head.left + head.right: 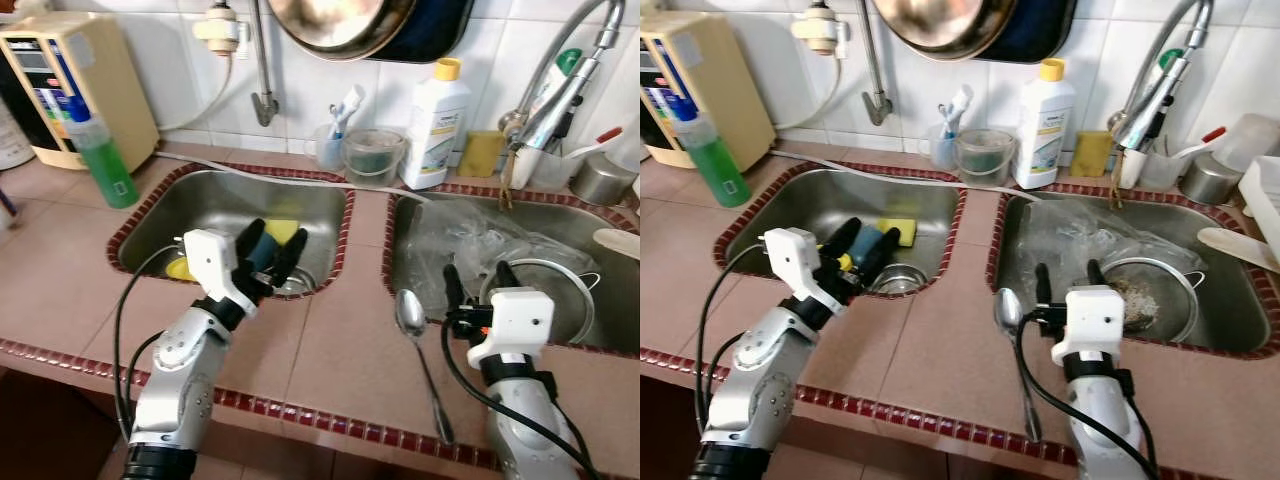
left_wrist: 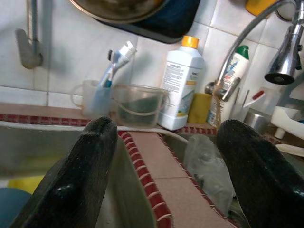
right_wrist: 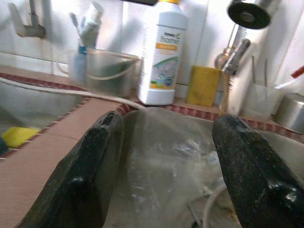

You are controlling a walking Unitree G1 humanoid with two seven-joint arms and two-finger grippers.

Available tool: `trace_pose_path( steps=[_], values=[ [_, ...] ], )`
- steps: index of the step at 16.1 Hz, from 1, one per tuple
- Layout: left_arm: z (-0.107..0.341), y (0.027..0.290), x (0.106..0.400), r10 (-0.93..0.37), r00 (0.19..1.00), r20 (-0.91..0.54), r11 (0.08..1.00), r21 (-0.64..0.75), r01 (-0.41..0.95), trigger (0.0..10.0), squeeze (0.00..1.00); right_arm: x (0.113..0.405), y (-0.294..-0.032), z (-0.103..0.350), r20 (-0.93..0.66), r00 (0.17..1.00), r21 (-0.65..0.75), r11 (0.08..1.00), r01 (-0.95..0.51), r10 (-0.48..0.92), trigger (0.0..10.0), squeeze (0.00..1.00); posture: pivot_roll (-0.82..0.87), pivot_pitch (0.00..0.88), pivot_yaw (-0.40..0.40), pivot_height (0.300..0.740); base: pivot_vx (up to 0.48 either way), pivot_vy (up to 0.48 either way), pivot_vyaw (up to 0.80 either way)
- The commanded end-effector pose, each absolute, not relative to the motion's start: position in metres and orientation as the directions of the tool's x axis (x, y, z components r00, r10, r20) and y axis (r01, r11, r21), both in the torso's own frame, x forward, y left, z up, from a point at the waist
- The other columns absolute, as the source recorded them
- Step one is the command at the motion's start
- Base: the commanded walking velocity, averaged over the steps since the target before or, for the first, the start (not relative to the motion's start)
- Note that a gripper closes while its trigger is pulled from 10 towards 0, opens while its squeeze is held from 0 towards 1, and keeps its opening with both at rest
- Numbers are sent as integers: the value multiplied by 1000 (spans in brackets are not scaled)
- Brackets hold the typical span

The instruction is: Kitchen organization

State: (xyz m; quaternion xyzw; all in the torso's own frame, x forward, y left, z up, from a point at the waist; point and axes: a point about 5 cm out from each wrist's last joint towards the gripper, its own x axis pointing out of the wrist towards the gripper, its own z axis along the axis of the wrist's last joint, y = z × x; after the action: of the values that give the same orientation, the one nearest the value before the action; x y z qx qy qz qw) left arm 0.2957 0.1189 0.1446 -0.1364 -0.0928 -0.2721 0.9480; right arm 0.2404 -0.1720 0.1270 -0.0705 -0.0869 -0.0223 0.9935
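Steel spoon (image 1: 421,355) lengthwise on counter (image 1: 330,350), bowl twd wall.

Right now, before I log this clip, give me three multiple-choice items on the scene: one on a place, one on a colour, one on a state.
1. Where does the spoon lie?
A. on the tiled counter between the two sinks
B. inside the left sink
C. in the cup by the wall

2. What colour is the cap of the white bottle?
A. blue
B. yellow
C. black

3. How does the right gripper stand?
A. shut on the spoon
B. shut on a plastic bag
C. open, holding nothing

Answers: 1 A, it rests on the counter beside the right sink. 2 B, the cap is yellow. 3 C, its fingers are spread apart with nothing between them.
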Motion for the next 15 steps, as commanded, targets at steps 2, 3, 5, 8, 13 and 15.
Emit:
trace_pose_path(
  steps=[2,3,5,8,13,15],
  values=[
    [148,123,296,-478,842,250,829,-190,527,10000,0,240,-172,128,173,984,-132,989,59,-36,10000,0,-170,37,65,740,0,-306,0],
    [148,123,296,-477,843,249,829,-190,526,10000,0,240,-172,128,172,985,-133,989,60,-36,10000,0,-170,37,65,740,0,-307,0],
    [148,123,297,-478,842,250,828,-194,527,10000,0,240,-172,128,170,985,-133,989,59,-36,10000,0,-171,36,65,740,0,-307,0],
    [148,123,297,-467,845,260,821,-229,523,10000,0,240,-172,128,167,985,-134,989,57,-35,10000,0,-174,38,65,740,0,-102,0],
    [149,125,296,-468,844,263,824,-214,524,10000,0,239,-170,127,160,987,-132,990,47,-26,10000,0,-169,36,66,740,0,0,0],
    [147,126,296,-473,845,251,817,-233,527,10000,0,238,-169,126,154,988,-131,991,42,-21,10000,0,-166,36,67,740,0,0,0]
  ],
)
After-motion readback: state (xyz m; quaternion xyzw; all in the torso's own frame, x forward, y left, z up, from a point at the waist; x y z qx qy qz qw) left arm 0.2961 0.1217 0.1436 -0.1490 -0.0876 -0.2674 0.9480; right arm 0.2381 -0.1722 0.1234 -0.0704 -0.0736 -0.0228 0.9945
